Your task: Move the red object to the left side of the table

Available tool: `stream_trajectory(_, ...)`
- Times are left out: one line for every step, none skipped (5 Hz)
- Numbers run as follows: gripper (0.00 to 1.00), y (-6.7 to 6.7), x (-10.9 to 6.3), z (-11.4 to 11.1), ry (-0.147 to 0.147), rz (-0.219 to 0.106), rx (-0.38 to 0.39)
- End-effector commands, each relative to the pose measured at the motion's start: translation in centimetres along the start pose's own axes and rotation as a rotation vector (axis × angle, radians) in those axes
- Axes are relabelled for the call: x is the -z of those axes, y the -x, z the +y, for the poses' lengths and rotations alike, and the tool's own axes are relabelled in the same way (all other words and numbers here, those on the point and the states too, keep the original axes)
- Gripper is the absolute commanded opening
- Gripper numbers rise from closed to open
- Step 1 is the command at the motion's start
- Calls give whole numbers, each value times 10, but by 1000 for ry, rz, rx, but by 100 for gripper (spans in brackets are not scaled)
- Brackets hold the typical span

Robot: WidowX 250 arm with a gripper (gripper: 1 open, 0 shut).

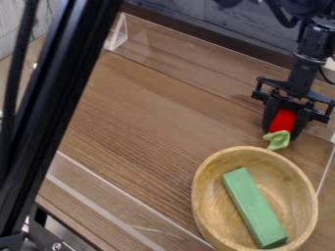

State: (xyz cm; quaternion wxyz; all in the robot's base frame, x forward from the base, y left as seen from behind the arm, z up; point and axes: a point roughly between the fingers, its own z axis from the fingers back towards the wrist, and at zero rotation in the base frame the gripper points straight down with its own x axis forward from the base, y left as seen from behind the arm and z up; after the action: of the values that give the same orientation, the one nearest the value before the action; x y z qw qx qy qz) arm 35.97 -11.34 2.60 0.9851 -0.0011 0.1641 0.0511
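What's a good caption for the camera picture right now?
Black pincer around the red strawberry toy, beside the wooden bowl.

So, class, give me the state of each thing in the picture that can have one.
Jaws: down around the red object, looking closed or nearly closed on it
Red object: on the table's right side, leafy end toward the bowl
Bowl: upright, holding the green block
Green block: lying inside the bowl
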Motion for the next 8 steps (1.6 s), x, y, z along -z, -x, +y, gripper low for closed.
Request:
stream_trajectory(100,2,-16,-5,-4,-38,34)
stream_trajectory(0,3,-12,0,-25,-21,53)
stream_trajectory(0,5,-15,7,-52,-8,98)
stream_trajectory(100,8,-19,13,-77,9,145)
stream_trajectory(0,1,-12,4,-78,23,139)
stream_trajectory(0,-3,-9,-4,-76,38,134)
stream_trajectory(100,1,-15,-1,-62,53,83)
stream_trajectory(0,4,-21,4,-51,66,30)
